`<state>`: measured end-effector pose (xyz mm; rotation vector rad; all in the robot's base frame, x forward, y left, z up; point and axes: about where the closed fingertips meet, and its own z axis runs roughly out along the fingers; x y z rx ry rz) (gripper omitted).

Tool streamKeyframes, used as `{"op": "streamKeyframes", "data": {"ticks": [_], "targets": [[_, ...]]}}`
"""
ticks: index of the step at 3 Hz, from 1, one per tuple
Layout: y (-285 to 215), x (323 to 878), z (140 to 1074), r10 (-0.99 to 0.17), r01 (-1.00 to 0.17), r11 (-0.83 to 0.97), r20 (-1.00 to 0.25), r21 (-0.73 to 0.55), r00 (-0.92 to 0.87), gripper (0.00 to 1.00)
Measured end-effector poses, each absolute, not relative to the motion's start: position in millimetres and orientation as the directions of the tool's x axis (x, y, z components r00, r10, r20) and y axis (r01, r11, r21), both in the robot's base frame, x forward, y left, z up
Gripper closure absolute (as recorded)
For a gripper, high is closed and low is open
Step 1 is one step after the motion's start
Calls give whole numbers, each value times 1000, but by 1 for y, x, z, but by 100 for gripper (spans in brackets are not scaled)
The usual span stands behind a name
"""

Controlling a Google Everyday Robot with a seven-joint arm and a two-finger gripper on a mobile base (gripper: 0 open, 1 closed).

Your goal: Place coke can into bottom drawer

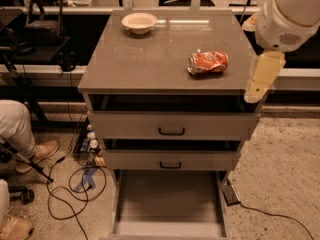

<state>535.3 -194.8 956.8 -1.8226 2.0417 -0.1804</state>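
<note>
The coke can point(207, 62) lies on its side on the cabinet top point(150, 64), right of the middle. It is red-orange with white lettering. The bottom drawer point(170, 201) is pulled out at the cabinet's foot, and its flat floor is bare. My gripper point(261, 78) hangs at the cabinet's right edge, to the right of the can and apart from it, at the end of the white arm point(290, 14). It holds nothing that I can see.
A cream bowl point(139, 22) stands at the back left of the cabinet top. The two upper drawers point(171, 126) with black handles are slightly ajar. Cables point(75, 184) and a person's legs point(20, 134) are on the floor at left.
</note>
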Motion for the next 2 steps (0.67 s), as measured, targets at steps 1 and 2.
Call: {"op": "streamKeyframes", "data": {"ticks": [1, 2], "targets": [[-168, 598, 937, -982, -924, 89, -186, -371, -20, 0], [-136, 671, 899, -988, -945, 51, -155, -324, 0, 0]]}}
